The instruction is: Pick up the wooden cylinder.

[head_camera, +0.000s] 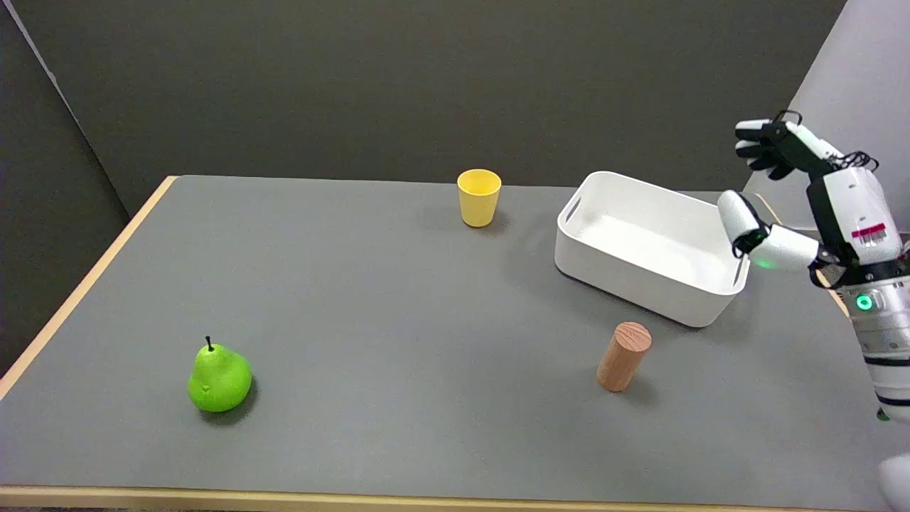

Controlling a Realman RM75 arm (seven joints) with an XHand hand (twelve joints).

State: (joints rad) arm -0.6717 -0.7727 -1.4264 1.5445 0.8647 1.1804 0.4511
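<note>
Wooden cylinder (623, 366) stands upright on the grey table (370, 299), just in front of the white bin (650, 245). Right hand (796, 192) is up in the air above the bin's right end, well apart from it, fingers spread, holding nothing.

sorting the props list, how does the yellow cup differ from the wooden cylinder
The yellow cup is bright yellow and open at the top, hollow inside; the wooden cylinder is tan with visible grain and a closed flat top. The cup flares wider toward its rim, while the cylinder keeps one width. The cup sits at the table's far side, the cylinder nearer, just in front of the white bin. Both stand on end, untouched.
</note>
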